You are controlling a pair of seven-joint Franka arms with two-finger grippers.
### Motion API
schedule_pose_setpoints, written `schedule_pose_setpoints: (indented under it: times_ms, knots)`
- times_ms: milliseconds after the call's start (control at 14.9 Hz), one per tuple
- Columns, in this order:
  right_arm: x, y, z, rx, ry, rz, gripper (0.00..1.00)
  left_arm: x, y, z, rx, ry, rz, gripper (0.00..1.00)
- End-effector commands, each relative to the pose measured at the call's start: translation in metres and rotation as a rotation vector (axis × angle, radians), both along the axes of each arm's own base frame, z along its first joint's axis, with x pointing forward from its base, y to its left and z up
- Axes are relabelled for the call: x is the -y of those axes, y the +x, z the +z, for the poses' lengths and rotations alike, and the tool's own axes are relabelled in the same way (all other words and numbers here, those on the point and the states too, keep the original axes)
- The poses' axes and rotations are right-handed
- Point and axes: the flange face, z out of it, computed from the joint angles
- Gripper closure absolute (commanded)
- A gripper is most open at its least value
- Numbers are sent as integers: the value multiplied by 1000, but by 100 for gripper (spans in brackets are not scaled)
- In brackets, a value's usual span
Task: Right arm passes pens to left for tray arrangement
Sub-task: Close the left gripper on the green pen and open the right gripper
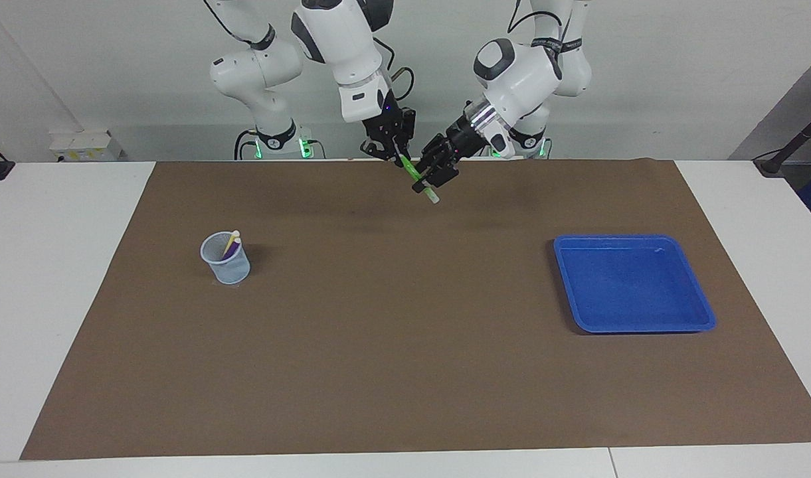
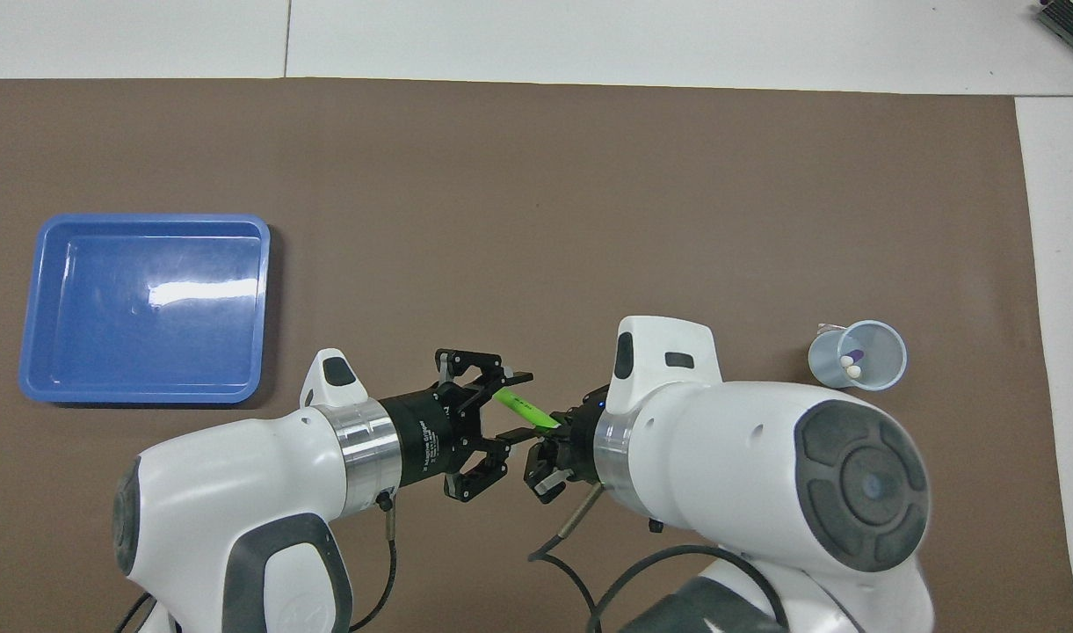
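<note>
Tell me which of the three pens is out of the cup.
The green pen: it is up in the air between the right gripper and left gripper. The yellow pen and purple pen stand in the cup.

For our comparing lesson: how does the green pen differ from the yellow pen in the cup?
The green pen is aloft and slanted, clamped in the right end effector; the yellow pen stands in the cup. The green pen has no pen beside it; the yellow pen shares the cup with a purple pen. Both are slim with pale tips.
</note>
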Motion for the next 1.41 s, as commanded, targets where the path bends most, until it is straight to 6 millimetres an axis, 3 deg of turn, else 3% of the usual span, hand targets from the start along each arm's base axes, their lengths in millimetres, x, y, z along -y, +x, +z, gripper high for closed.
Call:
schedule_pose_setpoints:
  times_ms: [0, 538, 605, 672, 739, 806, 1344]
  knots:
    - [6, -5, 2, 7, 27, -15, 100, -2, -7, 0, 1, -8, 0, 46]
    - [4, -2, -3, 6, 27, -17, 100, -6, -9, 4, -14, -14, -26, 44]
    - [4, -2, -3, 6, 27, -17, 100, -8, -7, 5, -8, -13, -24, 48]
    - [4, -2, -2, 8, 28, -18, 100, -9, -7, 5, -9, -13, -34, 62]
    - [4, -2, -2, 7, 27, -17, 100, -10, -7, 5, -13, -14, -48, 86]
    - [4, -2, -2, 6, 27, -17, 100, -15, -5, 6, -13, -15, -58, 100]
    - [4, -3, -3, -9, 21, -21, 100, -21, -5, 12, -16, -8, -102, 100]
